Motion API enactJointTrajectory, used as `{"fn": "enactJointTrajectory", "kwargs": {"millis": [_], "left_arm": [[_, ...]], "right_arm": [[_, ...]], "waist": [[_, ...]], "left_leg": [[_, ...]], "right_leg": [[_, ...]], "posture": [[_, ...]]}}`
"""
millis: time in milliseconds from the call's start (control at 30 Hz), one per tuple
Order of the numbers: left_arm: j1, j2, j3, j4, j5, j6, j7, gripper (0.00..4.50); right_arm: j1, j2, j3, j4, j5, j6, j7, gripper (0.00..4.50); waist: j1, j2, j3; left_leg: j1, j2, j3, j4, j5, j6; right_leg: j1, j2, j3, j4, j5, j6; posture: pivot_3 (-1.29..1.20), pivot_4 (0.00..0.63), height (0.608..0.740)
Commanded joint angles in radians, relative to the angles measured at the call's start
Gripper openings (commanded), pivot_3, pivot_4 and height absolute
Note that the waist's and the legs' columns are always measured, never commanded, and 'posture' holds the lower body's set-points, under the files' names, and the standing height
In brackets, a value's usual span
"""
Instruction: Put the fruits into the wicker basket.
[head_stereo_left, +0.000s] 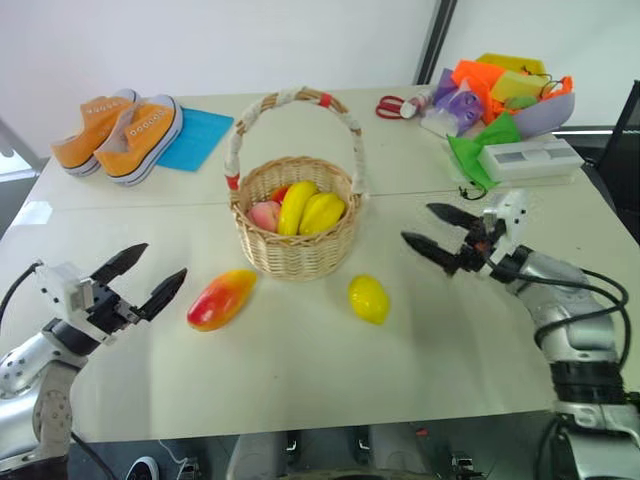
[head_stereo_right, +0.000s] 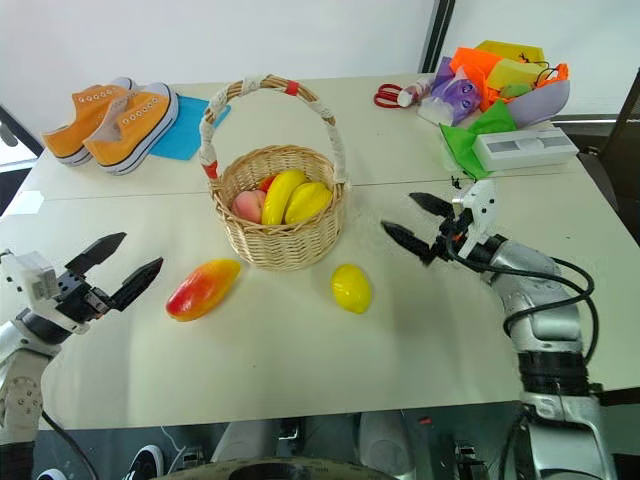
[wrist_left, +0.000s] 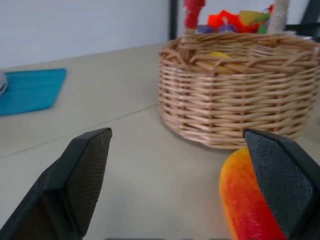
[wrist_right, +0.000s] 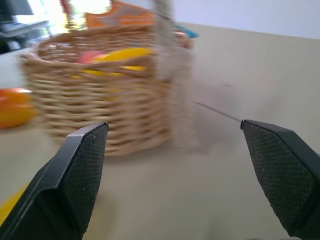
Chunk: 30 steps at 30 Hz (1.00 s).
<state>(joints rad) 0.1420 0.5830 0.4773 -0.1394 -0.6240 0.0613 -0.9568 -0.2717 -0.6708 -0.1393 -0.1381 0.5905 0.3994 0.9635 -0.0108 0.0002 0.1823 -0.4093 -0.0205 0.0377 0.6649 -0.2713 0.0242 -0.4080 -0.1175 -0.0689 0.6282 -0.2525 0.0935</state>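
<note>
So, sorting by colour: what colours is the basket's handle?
White handle with red bands, clearest in the left eye view.

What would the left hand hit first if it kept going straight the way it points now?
Probably the wicker basket: the open left hand points level towards its left side across bare table, with the mango low and off to the right. Depth is hard to judge.

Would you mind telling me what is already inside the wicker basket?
The wicker basket holds two yellow fruits, a pink one and a bit of red; anything beneath them is covered.
</note>
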Motion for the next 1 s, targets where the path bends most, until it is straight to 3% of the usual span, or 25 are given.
{"fn": "enactJointTrajectory", "kwargs": {"millis": [33, 367, 667, 1000], "left_arm": [[0.007, 0.054, 0.002, -0.036, -0.045, 0.025, -0.081, 4.5], [0.125, 0.113, -0.08, -0.297, -0.107, 0.088, -0.225, 4.5], [0.168, 0.117, -0.147, -0.326, -0.112, 0.117, -0.282, 4.5], [0.155, 0.104, -0.179, -0.322, -0.103, 0.111, -0.261, 4.5]], "right_arm": [[0.034, -0.071, 0.072, -0.152, 0.006, 0.068, 0.068, 4.42], [0.033, -0.056, 0.217, -0.21, -0.117, 0.052, 0.035, 4.42], [0.026, -0.043, 0.312, -0.111, -0.28, -0.068, 0.038, 4.42], [0.022, 0.025, 0.317, -0.046, -0.307, -0.083, 0.007, 4.42]], "waist": [[0.0, 0.0, 0.0], [0.002, 0.0, 0.0], [0.0, 0.0, 0.0], [0.001, 0.0, 0.0]], "left_leg": [[0.0, 0.0, 0.0, 0.0, 0.0, 0.0], [-0.001, 0.0, 0.0, -0.001, -0.001, 0.0], [-0.001, 0.0, 0.0, -0.001, -0.001, 0.001], [-0.001, 0.0, 0.0, -0.001, -0.001, 0.001]], "right_leg": [[0.0, 0.0, 0.0, 0.0, 0.0, 0.0], [-0.001, 0.0, 0.0, -0.003, 0.0, -0.001], [-0.001, 0.0, 0.0, -0.004, 0.0, -0.001], [0.0, 0.0, 0.0, -0.004, 0.0, -0.001]], "posture": [[0.0, 0.15, 0.74], [0.0, 0.15, 0.74], [0.0, 0.15, 0.74], [0.0, 0.15, 0.74]]}}
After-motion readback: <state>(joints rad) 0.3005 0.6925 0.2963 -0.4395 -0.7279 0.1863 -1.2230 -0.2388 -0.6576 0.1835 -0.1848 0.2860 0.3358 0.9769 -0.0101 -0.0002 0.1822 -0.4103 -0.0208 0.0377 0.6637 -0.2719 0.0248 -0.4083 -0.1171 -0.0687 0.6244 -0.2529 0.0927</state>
